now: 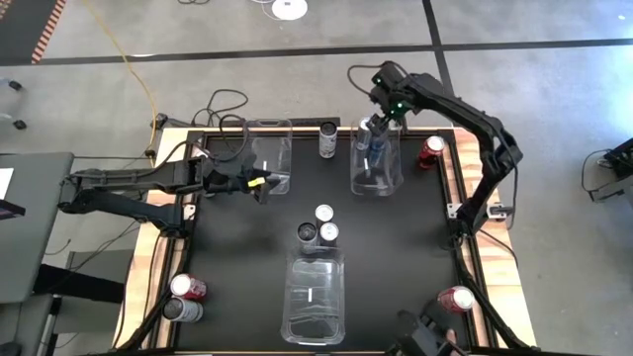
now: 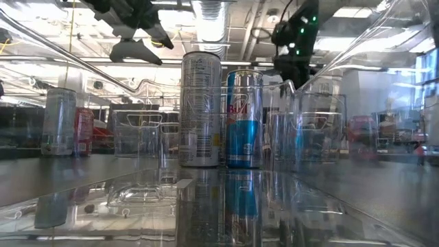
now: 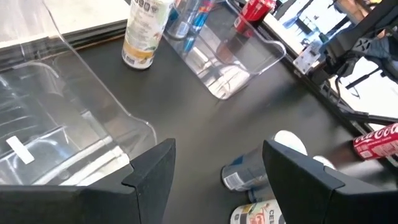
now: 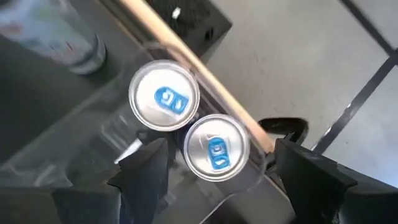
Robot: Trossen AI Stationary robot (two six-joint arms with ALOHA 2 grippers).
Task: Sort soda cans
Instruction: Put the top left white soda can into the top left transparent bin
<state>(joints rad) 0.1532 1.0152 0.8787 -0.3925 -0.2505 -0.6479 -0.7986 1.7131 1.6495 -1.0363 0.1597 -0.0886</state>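
Note:
My right gripper hangs open above the far-right clear bin. In the right wrist view its fingers stand apart on either side of one of two blue-tabbed silver-topped cans that stand upright in that bin. My left gripper is open and holds nothing, over the near end of the far-left bin. Three cans stand in a cluster at the table's middle. A lone can stands between the far bins. A red can stands right of the far-right bin.
A third clear bin lies at the near middle. A red can and a silver can stand at the near left corner, and another red can at the near right. Cables run along the far edge.

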